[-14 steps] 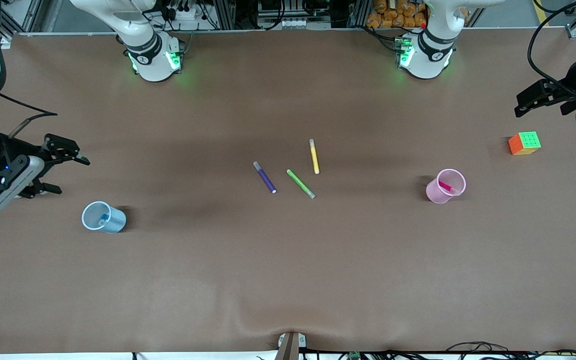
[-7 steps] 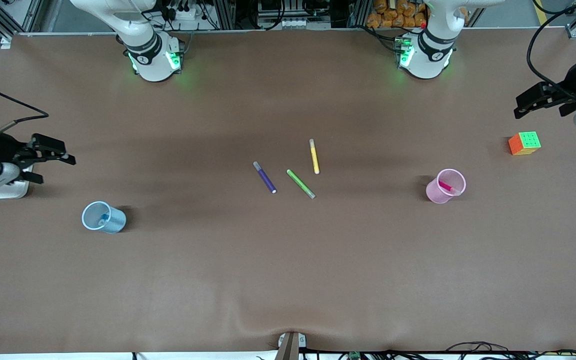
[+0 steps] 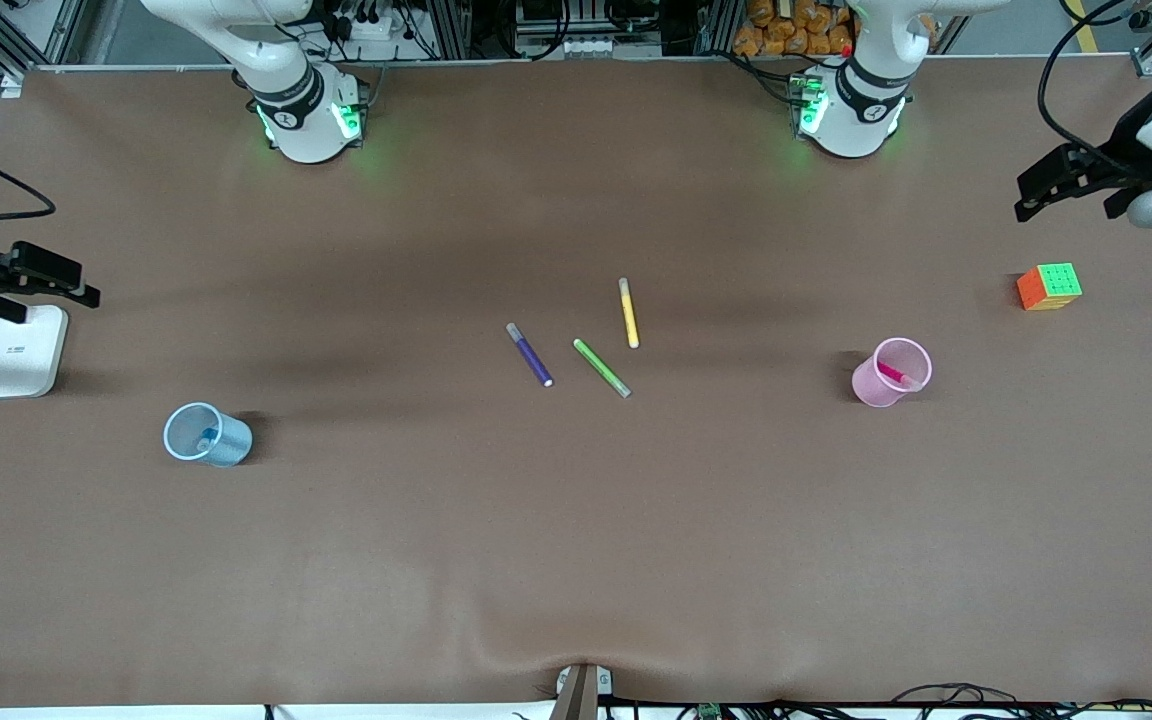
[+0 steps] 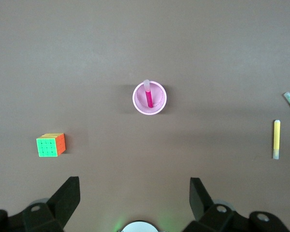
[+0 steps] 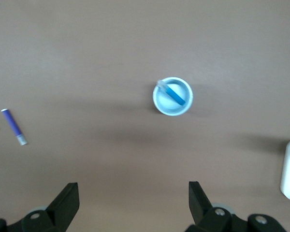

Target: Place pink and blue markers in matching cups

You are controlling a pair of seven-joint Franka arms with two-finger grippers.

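Note:
The pink marker [image 3: 891,373] stands tilted inside the pale pink cup [image 3: 868,385], toward the left arm's end of the table. In the left wrist view the pink cup [image 4: 137,99] and the pink marker [image 4: 149,96] are seen from above. The blue marker [image 3: 206,438] leans inside the pale blue cup [image 3: 231,445], toward the right arm's end. The right wrist view looks down on the blue cup [image 5: 157,99] and the blue marker [image 5: 175,94]. My left gripper [image 3: 1066,200] [image 4: 134,191] hangs open and empty over the table's end by the cube. My right gripper [image 3: 86,285] [image 5: 134,193] is open and empty over the white device.
A purple marker [image 3: 530,355], a green marker [image 3: 601,367] and a yellow marker [image 3: 628,313] lie loose mid-table. A coloured cube [image 3: 1049,286] sits at the left arm's end. A flat white device [image 3: 22,350] lies at the right arm's end.
The right arm has drawn outward toward its end of the table. The right gripper has moved off and uncovered the white device. Cups and markers have not moved.

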